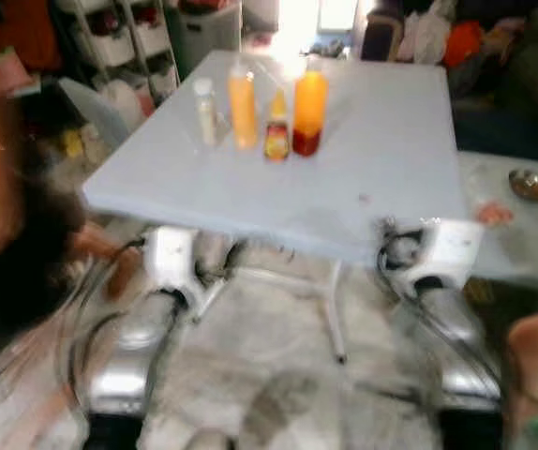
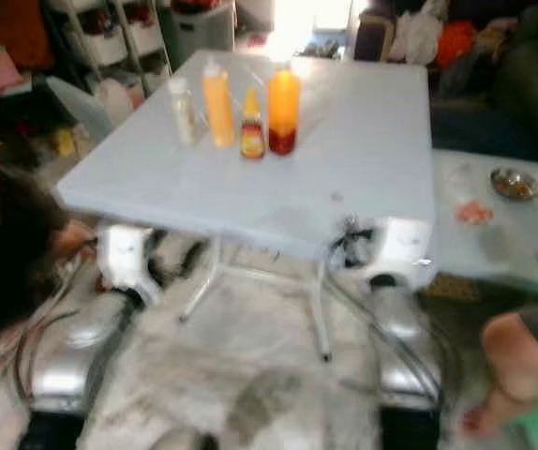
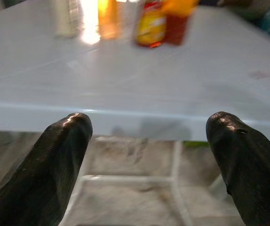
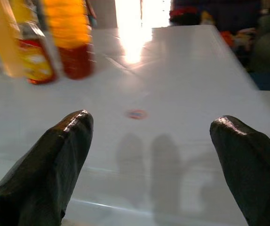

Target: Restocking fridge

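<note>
**Four bottles wait on the white table, both grippers spread wide**

At the far left a person's dark hair (image 1: pixel 16 262) fills the edge of the head view, blurred. Next comes the left gripper (image 3: pixel 146 141), low in front of the near edge of the white table (image 1: pixel 381 159); its two black fingers (image 3: pixel 55 155) stand far apart and hold nothing, and between them the table edge and the tiled floor (image 3: pixel 135 197) are seen.

On the far half of the table stand the bottles in a close group. From the left: a pale bottle (image 1: pixel 205 111), then a tall yellow squeeze bottle (image 1: pixel 242 105), then a small bottle with red and yellow label (image 1: pixel 276 131) a little nearer to the robot, then a big orange bottle (image 1: pixel 308 111) with a dark red lower part. All four are upright.

The right gripper (image 4: pixel 149 150) is held over the near edge of the table, also spread wide and empty; its shadow falls on the tabletop near a small round mark (image 4: pixel 137 114).

To the right is a second, lower table (image 1: pixel 522 234) with a small metal bowl (image 1: pixel 533 184). At the far right a person's bare foot (image 2: pixel 508 375) shows.
</note>
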Robot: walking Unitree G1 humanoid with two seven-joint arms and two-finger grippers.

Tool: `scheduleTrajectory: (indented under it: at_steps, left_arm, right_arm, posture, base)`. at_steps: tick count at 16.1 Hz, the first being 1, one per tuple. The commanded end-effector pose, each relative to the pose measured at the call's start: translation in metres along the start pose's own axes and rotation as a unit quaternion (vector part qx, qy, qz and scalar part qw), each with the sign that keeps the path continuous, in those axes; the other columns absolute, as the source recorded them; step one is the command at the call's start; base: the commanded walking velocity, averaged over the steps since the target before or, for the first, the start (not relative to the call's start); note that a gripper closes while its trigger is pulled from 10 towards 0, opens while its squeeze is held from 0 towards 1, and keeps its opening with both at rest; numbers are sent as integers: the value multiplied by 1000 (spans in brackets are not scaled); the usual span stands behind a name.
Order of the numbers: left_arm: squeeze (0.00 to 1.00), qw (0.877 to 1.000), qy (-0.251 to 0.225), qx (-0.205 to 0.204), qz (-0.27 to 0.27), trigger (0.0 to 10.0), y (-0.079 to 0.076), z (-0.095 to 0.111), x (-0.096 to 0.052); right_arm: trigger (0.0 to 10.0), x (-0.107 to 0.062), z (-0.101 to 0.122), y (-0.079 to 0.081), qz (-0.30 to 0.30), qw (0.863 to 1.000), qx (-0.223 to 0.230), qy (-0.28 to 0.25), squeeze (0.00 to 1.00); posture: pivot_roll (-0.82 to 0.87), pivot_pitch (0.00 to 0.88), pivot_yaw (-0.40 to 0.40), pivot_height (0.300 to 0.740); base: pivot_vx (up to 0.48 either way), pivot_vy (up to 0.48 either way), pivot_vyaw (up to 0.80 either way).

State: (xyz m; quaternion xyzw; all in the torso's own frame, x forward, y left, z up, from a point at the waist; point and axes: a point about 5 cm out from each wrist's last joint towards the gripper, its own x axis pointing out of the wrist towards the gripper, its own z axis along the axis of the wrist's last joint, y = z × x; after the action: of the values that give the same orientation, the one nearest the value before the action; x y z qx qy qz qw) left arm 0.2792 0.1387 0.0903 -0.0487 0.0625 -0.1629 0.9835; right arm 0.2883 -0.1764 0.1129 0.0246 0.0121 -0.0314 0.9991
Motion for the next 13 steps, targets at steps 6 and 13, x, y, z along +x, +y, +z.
scheduleTrajectory:
  at_steps: [6,13]
  left_arm:
    - [0,1000,-19,16,-10,10000,-8,1,1]
    - [0,998,-66,-5,24,10000,-8,10,6]
  right_arm:
    - [10000,-1,2,-9,-15,1000,-6,-2,0]
    - [10000,-1,11,-7,-17,999,-31,-41,0]
  posture:
    - [-58,5,21,740]
    - [-54,12,18,740]
  base:
    - [0,345,0]
    - [0,0,0]
